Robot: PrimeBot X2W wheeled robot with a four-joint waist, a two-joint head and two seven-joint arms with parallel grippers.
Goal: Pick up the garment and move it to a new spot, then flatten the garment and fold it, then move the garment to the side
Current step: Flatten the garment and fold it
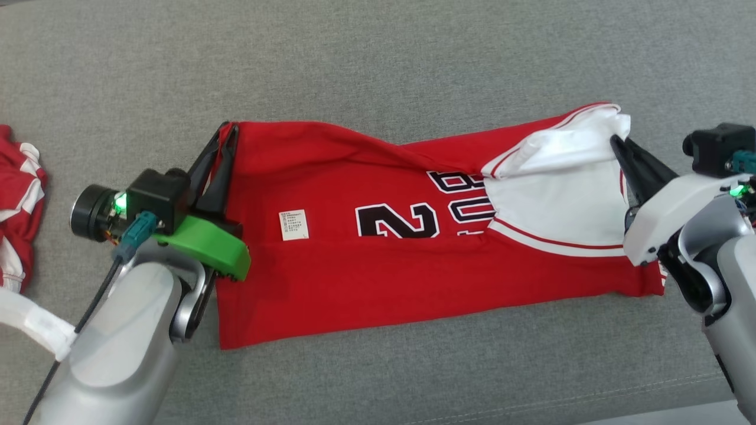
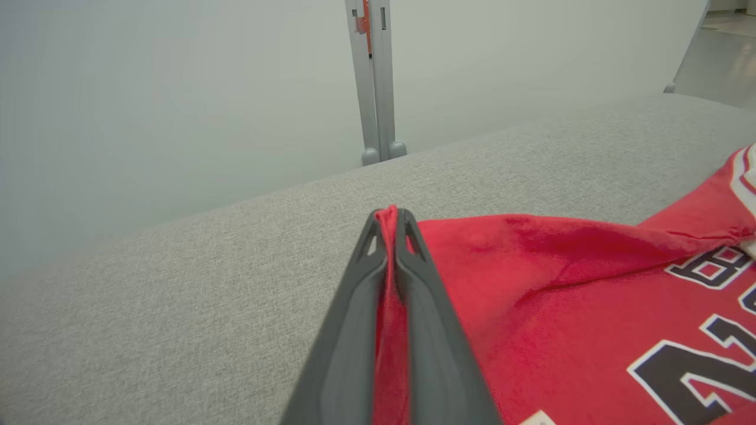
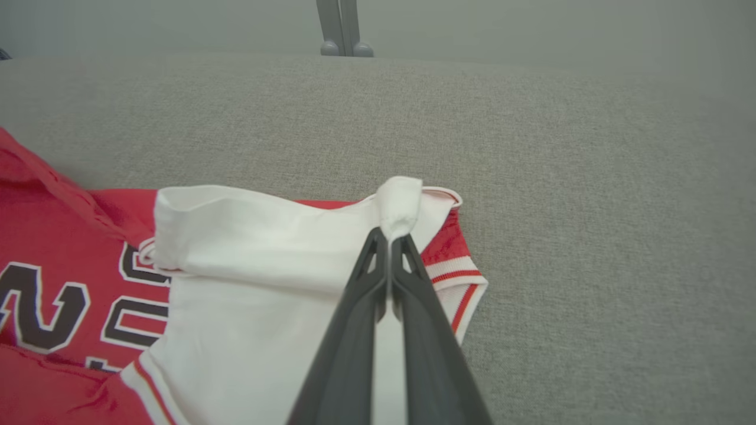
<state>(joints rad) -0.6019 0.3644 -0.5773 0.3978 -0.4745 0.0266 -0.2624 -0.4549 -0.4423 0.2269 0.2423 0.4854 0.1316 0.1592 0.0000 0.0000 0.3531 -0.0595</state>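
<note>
Pinching a fold of red cloth between them, the fingers point(image 2: 434, 354) of the left gripper point(image 1: 227, 128) are pressed together on the far left corner of the garment point(image 1: 366, 277), and the cloth shows as a thin red strip running up the gap to the very tips. The right gripper point(image 1: 615, 141) has its fingers point(image 3: 422, 348) closed in the same way on a bunch of the white fabric point(image 3: 248, 248) at the garment's far right corner, with a small white tuft standing just past the tips. Between the two grippers the garment, red with dark white-edged numerals point(image 1: 397, 221) and a small white label point(image 1: 293, 225), lies stretched crosswise on the grey cushion point(image 1: 378, 65). Its near edge is flat; its far edge is ridged by a long crease running from the left corner toward the white part. A second garment point(image 1: 18, 195), red and white, lies bunched at the left, well apart from the first. Beyond the cushion a grey post point(image 2: 375, 88) stands against a pale wall.
</note>
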